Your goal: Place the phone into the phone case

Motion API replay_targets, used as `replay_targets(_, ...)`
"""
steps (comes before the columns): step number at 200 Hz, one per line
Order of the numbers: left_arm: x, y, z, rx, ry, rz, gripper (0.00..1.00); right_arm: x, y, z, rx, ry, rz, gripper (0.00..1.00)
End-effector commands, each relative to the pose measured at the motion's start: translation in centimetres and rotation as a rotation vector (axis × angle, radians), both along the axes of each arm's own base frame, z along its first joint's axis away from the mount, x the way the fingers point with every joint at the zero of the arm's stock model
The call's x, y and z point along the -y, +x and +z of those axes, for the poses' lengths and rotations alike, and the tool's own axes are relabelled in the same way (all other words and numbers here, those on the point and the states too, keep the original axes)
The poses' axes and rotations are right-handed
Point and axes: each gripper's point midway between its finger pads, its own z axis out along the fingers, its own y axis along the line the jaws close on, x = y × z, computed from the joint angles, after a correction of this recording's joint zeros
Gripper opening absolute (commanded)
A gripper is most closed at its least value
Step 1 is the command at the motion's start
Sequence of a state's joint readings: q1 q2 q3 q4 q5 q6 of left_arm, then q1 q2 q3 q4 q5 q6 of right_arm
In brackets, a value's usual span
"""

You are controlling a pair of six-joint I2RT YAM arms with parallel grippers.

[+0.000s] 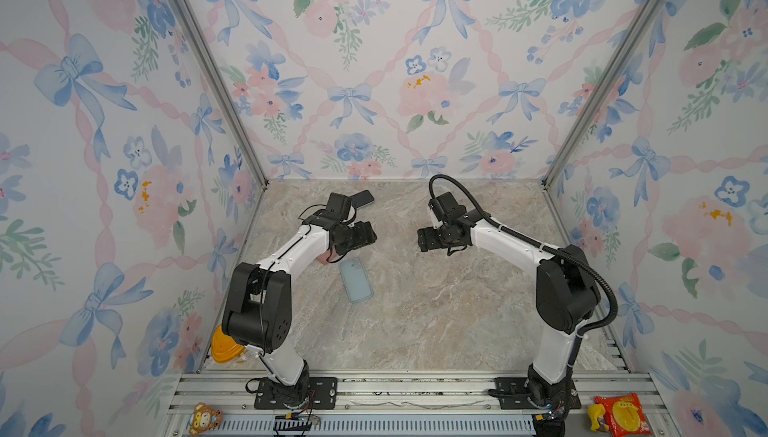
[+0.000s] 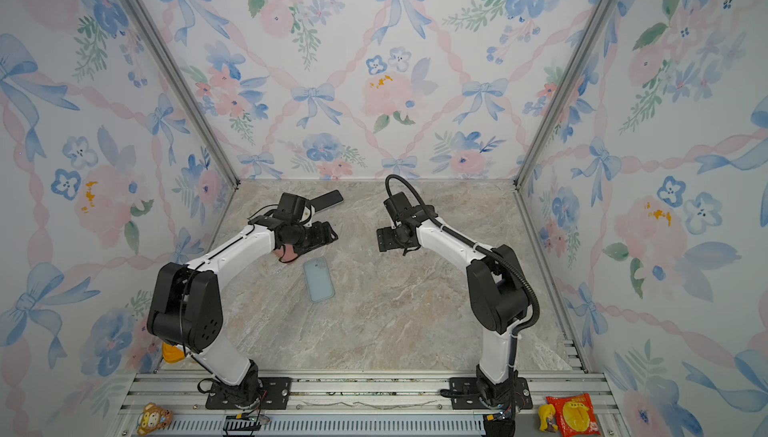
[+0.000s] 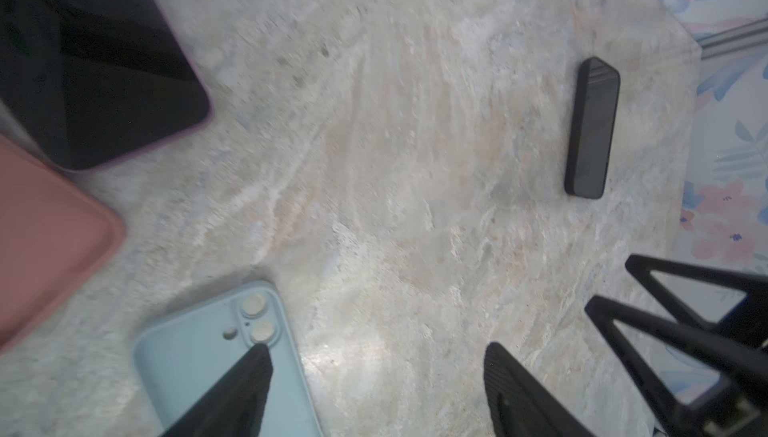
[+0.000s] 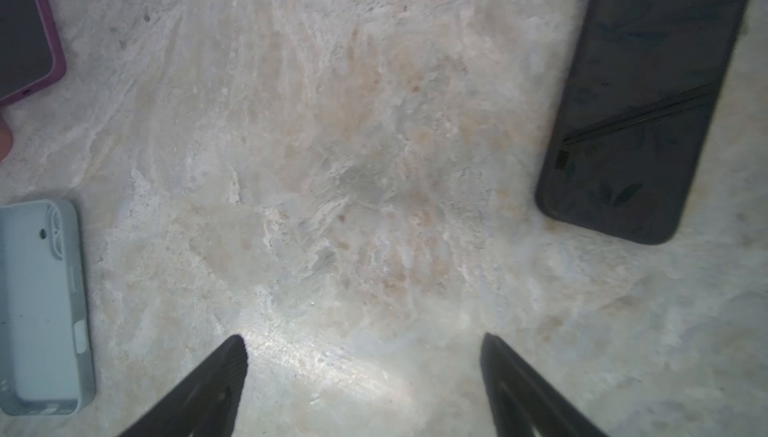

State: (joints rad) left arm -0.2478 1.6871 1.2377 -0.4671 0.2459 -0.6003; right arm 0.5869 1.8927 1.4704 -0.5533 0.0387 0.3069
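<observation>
Phone: we see the flat black rectangular phone (image 1: 363, 198) at upper centre of both top views, on the marble-patterned tabletop (image 1: 436, 310), its long axis running lower left to upper right.
Case: the pale blue soft phone case (image 1: 355, 280) lies below it in the frame, well apart, long axis nearly up-down.
Left claw: the left gripper (image 3: 378, 372) is spread and empty, between those 2 things.
Right claw: the right gripper (image 4: 363, 347) is spread and empty, over bare table to their right.
Nearer arm: we judge the left.
Bystanders: 1 pink case (image 3: 45, 239) and 1 purple-rimmed phone (image 3: 91, 60) sit beside the left arm.
</observation>
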Motion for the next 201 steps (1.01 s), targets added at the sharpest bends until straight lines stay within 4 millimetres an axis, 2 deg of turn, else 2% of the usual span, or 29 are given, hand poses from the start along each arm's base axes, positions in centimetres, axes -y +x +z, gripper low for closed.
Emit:
replay_targets(1, -3.4, 3.4, 0.3, 0.042, 0.084, 0.059, 0.82, -4.5, -0.1, -0.1, 0.036, 0.092, 0.063, 0.9)
replay_targets(22, -7.0, 6.8, -0.5, 0.034, 0.089, 0.153, 0.82, -8.3, -0.6, -0.4, 0.046, 0.125, 0.141, 0.9)
replay_targets(38, -8.9, 9.3, -0.8, 0.039, 0.089, 0.209, 0.81, -9.9, -0.5, -0.9, 0.04, 0.145, 0.17, 0.9)
replay_targets(72, -11.5, 14.7, -0.9, 0.087, 0.12, 0.269, 0.81, -11.7, -0.1, -2.3, 0.0, 0.186, 0.19, 0.9)
replay_targets(94, -13.2, 17.2, -1.7, 0.092, 0.141, 0.3, 0.81, -11.9, 0.1, -3.0, -0.014, 0.192, 0.193, 0.9)
replay_targets(129, -15.4, 20.0, -2.5, 0.102, 0.166, 0.333, 0.81, -11.8, 0.3, -3.8, -0.036, 0.215, 0.185, 0.9)
replay_targets(156, -15.6, 21.7, -3.4, 0.116, 0.153, 0.316, 0.81, -11.8, 0.4, -3.9, -0.044, 0.218, 0.187, 0.89)
replay_targets(176, -15.7, 22.1, -4.6, 0.106, 0.149, 0.31, 0.8, -11.7, 0.6, -3.9, -0.043, 0.218, 0.184, 0.89)
replay_targets(201, -15.2, 21.8, -6.5, 0.07, 0.132, 0.29, 0.71, -11.8, 0.9, -3.9, -0.043, 0.223, 0.176, 0.89)
